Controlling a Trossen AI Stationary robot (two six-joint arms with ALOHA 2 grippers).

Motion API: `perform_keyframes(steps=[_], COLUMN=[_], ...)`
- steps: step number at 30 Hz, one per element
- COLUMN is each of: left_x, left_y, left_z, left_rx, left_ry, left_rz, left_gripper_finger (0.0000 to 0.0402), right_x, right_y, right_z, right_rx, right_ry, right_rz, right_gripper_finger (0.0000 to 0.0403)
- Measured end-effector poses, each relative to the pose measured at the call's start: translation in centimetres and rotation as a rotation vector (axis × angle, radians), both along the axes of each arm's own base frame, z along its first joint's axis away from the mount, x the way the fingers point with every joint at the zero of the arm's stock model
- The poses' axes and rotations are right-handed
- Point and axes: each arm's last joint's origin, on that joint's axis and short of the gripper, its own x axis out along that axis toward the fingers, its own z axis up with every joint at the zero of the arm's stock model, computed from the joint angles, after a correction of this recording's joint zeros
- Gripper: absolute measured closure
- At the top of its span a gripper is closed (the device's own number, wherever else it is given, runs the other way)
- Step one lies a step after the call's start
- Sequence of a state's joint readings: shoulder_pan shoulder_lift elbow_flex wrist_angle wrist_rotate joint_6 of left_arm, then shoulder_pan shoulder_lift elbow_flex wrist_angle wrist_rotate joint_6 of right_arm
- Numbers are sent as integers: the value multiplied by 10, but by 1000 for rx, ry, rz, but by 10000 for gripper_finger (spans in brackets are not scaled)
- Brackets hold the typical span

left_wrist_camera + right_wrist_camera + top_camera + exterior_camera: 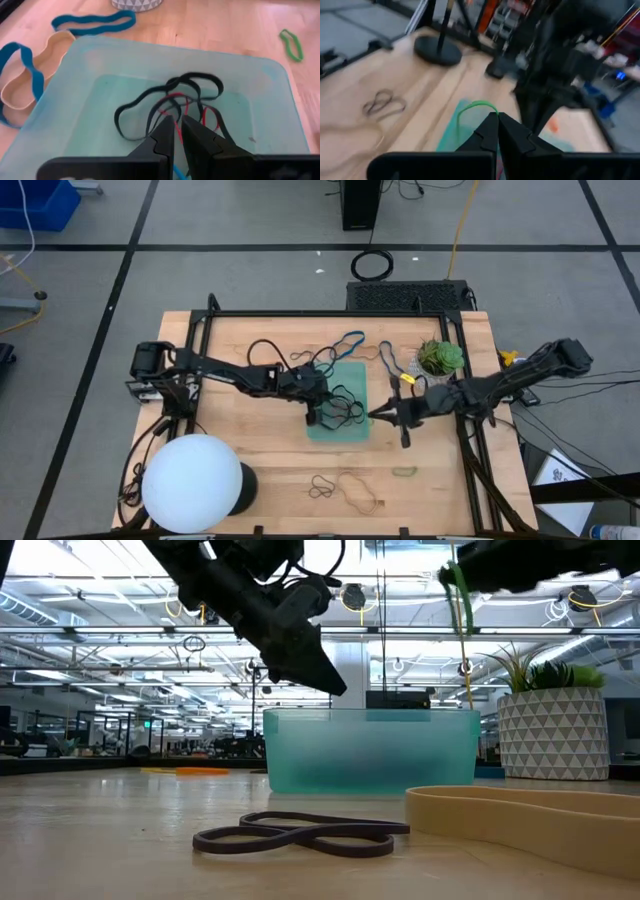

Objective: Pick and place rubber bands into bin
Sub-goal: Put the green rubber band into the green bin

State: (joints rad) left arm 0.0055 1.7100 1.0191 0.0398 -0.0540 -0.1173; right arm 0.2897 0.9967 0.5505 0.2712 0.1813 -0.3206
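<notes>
The teal bin [350, 375] stands mid-table with black and red rubber bands [170, 102] lying in it. My left gripper [318, 414] hovers over the bin's left part, fingers slightly open, tips above the rim [335, 688]. A bit of blue shows far back between its fingers; I cannot tell if it is held. My right gripper [384, 417] is at the bin's right edge, shut on a green rubber band [477, 106]. More bands lie on the table: blue [350, 340], black [321, 485], tan [360, 496] and green [404, 472]. My right gripper pinches the green rubber band between its two fingertips, at one end of the loop [492, 114]. The rest of the loop stands out past the fingertips in the wrist view. In the low view the band [462, 610] hangs slack below the gripper, clear of the table, above the bin's right part.
A green plant in a white patterned pot [440, 360] stands just behind the right gripper. A white globe lamp [195, 480] stands at the near left. Blue and tan bands [25, 80] lie beside the bin. The black frame rails [200, 350] border the table.
</notes>
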Motion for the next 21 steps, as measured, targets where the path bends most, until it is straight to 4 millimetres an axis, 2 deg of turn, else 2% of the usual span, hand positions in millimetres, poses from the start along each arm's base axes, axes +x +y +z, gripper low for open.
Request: perform_keyframes(steps=[5,9,12,17,21], left_x=[-10,-15,-16,-18,-31], left_y=[1,3,4,5,19], left_z=[7,23,27,23,14], left_rx=[-11,10,42,63,60], left_ry=[52,6,-16,1,-5], left_rz=[13,62,80,68,114], left_gripper_finger=[360,360,360,360,360], right_x=[14,26,34,44,49], right_y=[-11,-17,-22,-27,-29], right_z=[-4,-20,-34,-54,-65], right_rx=[29,21,35,75,73], right_ry=[-19,40,104,183,212], right_rz=[46,12,-19,-68,-80], right_gripper_finger=[403,403,403,403,403])
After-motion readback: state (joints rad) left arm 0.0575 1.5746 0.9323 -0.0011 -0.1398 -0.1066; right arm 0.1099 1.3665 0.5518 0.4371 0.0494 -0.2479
